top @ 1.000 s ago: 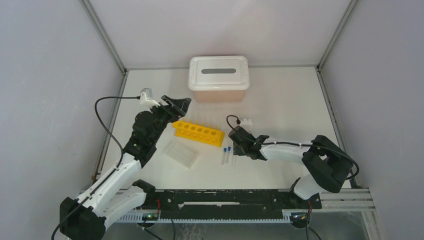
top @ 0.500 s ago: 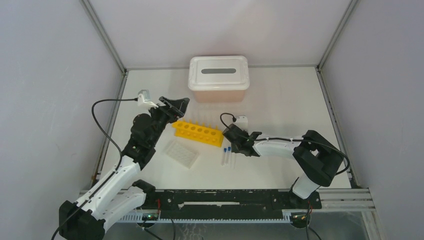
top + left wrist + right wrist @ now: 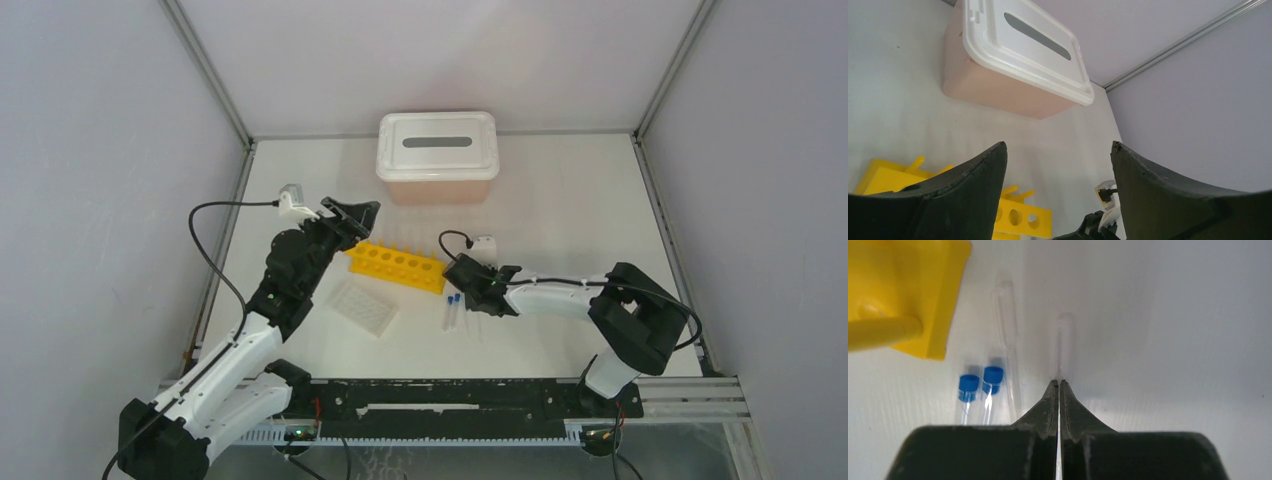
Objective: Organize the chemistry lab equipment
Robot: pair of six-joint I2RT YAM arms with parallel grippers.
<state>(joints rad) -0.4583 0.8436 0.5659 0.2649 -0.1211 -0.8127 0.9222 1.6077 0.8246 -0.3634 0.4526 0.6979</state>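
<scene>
Two blue-capped vials (image 3: 993, 376) (clear, cylindrical) lie near the yellow rack (image 3: 903, 285).

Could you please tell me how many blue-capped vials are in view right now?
2. The left blue-capped vial and the right blue-capped vial lie side by side on the table, near the yellow rack, left of the right end effector. No others show; none seem hidden.

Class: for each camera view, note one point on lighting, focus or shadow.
Top external: even, soft light, faint shadows beside the yellow tube rack. Left wrist: dark fingers loom large; the pink box is sharp. Right wrist: the blue-capped vials are blurred and the thin clear tube nearly vanishes against the white table.
</scene>
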